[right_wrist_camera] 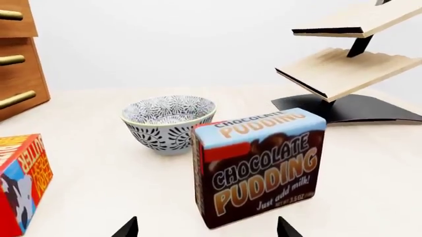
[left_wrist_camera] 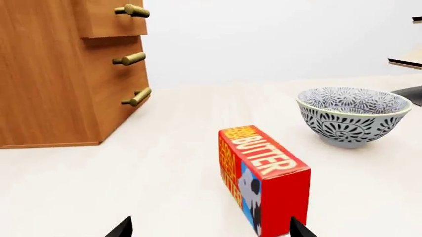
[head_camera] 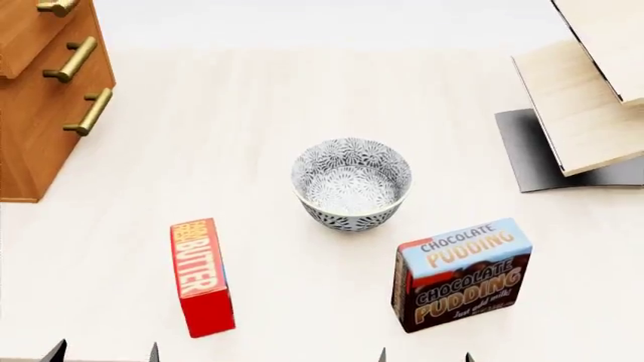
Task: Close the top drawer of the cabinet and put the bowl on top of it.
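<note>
The orange-brown cabinet [head_camera: 35,128] stands at the far left of the table. Its top drawer [left_wrist_camera: 108,19] juts out past the drawer fronts below, brass handle [left_wrist_camera: 132,10] forward. The grey-patterned bowl [head_camera: 352,183] sits upright mid-table, empty, apart from both arms; it also shows in the left wrist view [left_wrist_camera: 353,114] and the right wrist view [right_wrist_camera: 169,121]. My left gripper [left_wrist_camera: 209,229] is open near the table's front edge, just short of the butter box. My right gripper [right_wrist_camera: 207,229] is open, with the pudding box close in front of it. Only the fingertips show.
A red butter box [head_camera: 201,275] lies at front left of the bowl. A chocolate pudding box [head_camera: 463,271] stands at front right. A pale plywood shelf [head_camera: 584,98] on a black base [head_camera: 538,151] occupies the back right.
</note>
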Controlling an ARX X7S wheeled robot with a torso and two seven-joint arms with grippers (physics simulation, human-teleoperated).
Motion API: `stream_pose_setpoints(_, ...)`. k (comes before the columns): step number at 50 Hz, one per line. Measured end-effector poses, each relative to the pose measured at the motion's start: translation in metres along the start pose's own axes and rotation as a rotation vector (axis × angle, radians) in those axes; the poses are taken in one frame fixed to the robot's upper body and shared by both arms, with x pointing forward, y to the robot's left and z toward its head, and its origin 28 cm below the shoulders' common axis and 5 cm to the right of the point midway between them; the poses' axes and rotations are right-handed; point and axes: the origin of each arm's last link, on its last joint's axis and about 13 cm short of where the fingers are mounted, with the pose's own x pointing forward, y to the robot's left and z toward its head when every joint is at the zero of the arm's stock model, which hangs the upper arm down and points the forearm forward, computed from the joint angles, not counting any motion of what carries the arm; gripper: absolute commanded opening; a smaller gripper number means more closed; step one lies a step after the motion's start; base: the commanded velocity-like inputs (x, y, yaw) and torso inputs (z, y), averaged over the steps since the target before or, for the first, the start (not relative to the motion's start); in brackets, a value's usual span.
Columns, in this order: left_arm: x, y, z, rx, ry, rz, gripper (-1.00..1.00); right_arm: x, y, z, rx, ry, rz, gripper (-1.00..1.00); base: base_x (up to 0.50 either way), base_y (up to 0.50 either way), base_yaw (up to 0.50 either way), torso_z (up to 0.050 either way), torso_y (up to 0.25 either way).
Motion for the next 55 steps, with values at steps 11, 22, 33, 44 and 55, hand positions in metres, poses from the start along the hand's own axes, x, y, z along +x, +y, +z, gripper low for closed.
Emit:
stream_pose_setpoints(11, 0.0, 0.0, 0.0, 0.005, -0.001, 0.003, 1.0, 0.0, 0.0, 0.0, 0.0, -0.002, 0.001, 1.0, 0.0, 0.0, 0.0, 0.05, 0.019)
stream_pose_setpoints(22, 0.001, 0.0, 0.0, 0.007, -0.001, 0.001, 1.0, 0.0, 0.0, 0.0, -0.006, -0.001, -0.002, 1.0, 0.0, 0.0, 0.0, 0.048, 0.018)
stream_pose_setpoints(33, 0.008, 0.005, 0.057, -0.046, 0.047, -0.028, 1.0, 0.009, 0.004, 0.056, 0.054, 0.036, 0.032, 1.0, 0.0, 0.0, 0.0, 0.0, 0.0)
stream_pose_setpoints(44, 0.018, 0.014, 0.154, -0.101, 0.002, -0.064, 1.0, 0.016, 0.007, 0.154, 0.098, 0.001, 0.086, 1.0, 0.0, 0.0, 0.0, 0.0, 0.0)
stream_pose_setpoints(55, 0.014, 0.017, 0.189, -0.085, -0.026, -0.106, 1.0, 0.003, 0.01, 0.186, 0.051, -0.033, 0.138, 1.0, 0.0, 0.0, 0.0, 0.0, 0.0)
